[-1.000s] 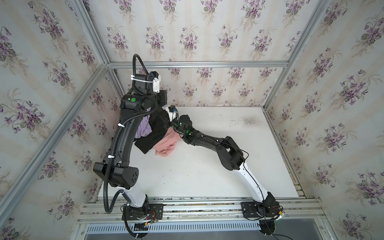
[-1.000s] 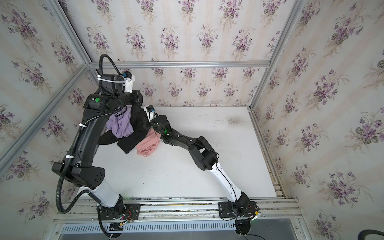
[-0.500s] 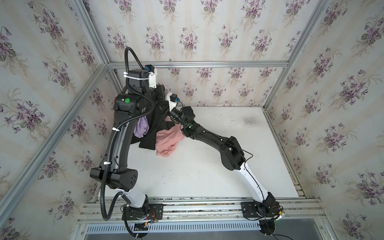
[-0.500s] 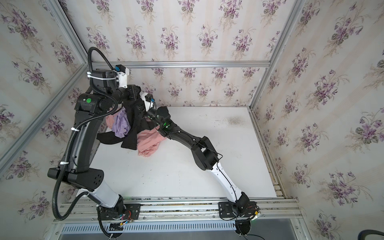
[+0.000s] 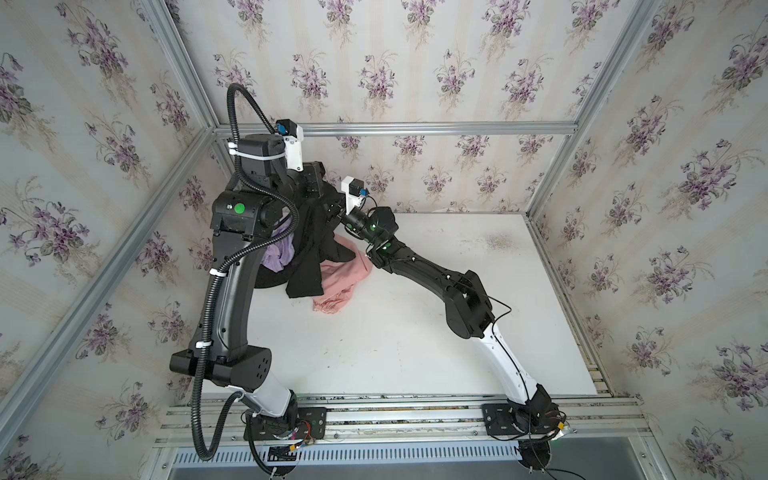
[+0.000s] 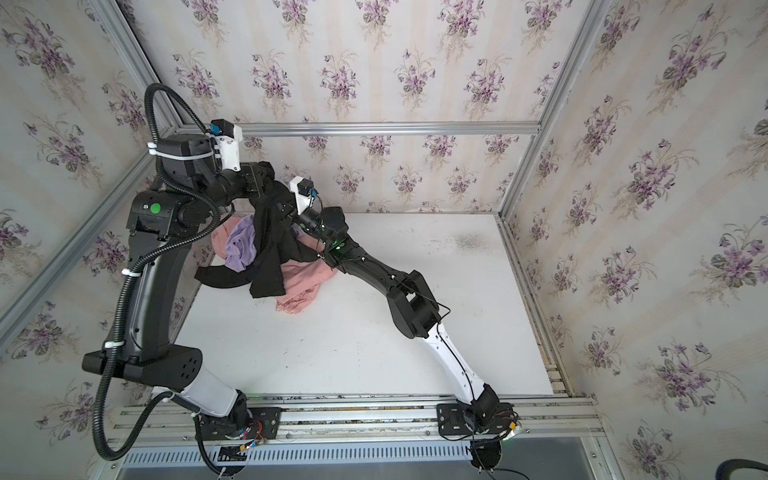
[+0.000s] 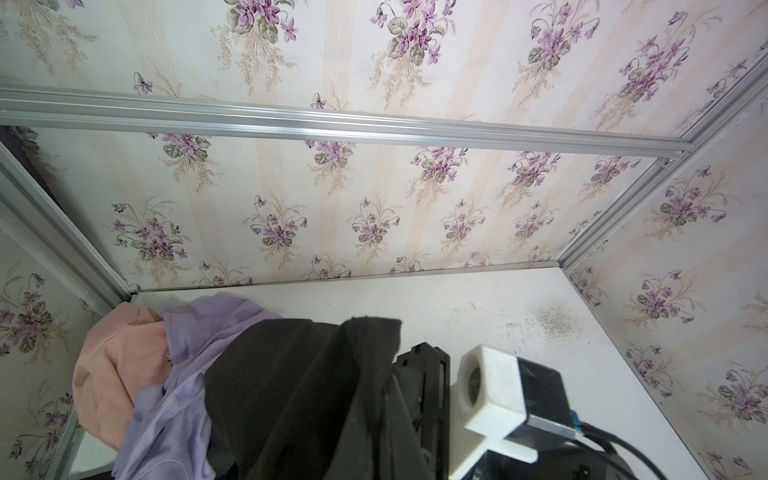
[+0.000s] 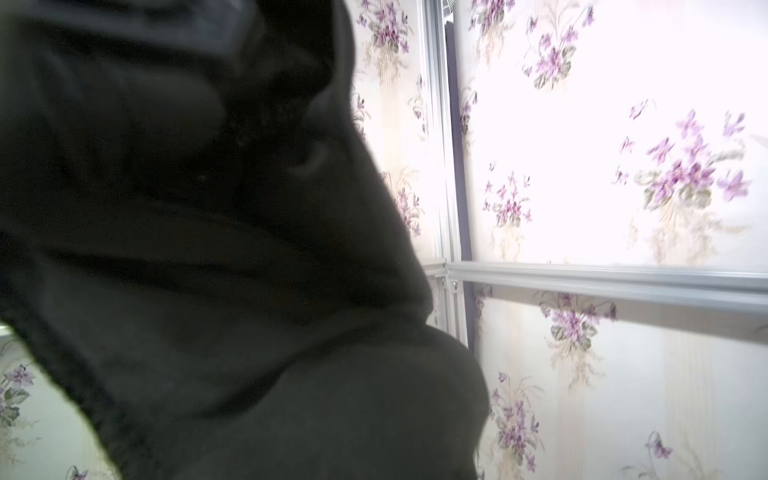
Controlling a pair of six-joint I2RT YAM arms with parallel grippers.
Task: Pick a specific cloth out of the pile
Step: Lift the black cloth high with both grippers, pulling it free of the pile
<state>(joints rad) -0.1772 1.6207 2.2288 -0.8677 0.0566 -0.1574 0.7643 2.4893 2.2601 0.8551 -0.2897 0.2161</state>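
The black cloth hangs lifted above the pile at the back left of the table, and its lower end still drapes over the heap. My left gripper and right gripper meet close together at its top, both shut on it, with their fingertips buried in the fabric. The lilac cloth and the pink cloth lie under it. In the left wrist view the black cloth covers my own jaws. In the right wrist view the black cloth fills most of the picture.
The white table is boxed in by flowered walls and aluminium rails. The pile sits tight against the left wall and near the back wall. The right arm's wrist camera is close beside the left gripper.
Both arms have risen almost straight up, pulling the black cloth higher off the pile. The pink and lilac cloths stay on the table.
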